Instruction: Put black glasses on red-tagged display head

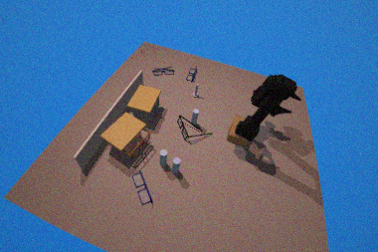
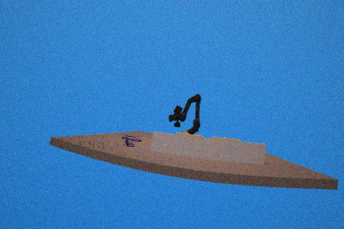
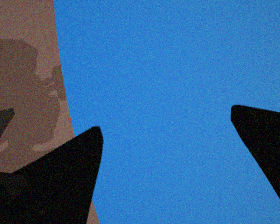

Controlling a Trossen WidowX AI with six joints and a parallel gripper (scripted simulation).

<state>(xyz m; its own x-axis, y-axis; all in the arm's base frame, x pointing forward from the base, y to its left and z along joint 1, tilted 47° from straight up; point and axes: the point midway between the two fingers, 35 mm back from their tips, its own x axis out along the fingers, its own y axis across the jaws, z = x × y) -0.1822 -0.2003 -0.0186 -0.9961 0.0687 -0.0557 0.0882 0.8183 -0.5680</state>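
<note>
Black glasses [image 1: 183, 130] with open temples are beside a grey post near the middle in the top view; whether they touch it is unclear. Two yellow-topped blocks, one at the back [image 1: 144, 98] and one nearer the front [image 1: 123, 130], stand by the wall and seem to be the display heads. No red tag, nose or ears can be made out. A thin orange-brown frame shows at the front block's right side. My gripper [image 1: 294, 105] [image 3: 166, 122] is open and empty, raised at the right, far from the glasses and blocks. The wrist view shows none of them.
A long upright wall [image 1: 110, 121] [image 2: 208, 147] stands behind the blocks. White-topped grey posts stand at the middle [image 1: 195, 117] and front [image 1: 163, 158] [image 1: 176, 166]. Dark blue glasses lie at the back [image 1: 163, 72] [image 1: 192, 74] and front [image 1: 142, 188]. A small upright item [image 1: 196, 91] stands near the back.
</note>
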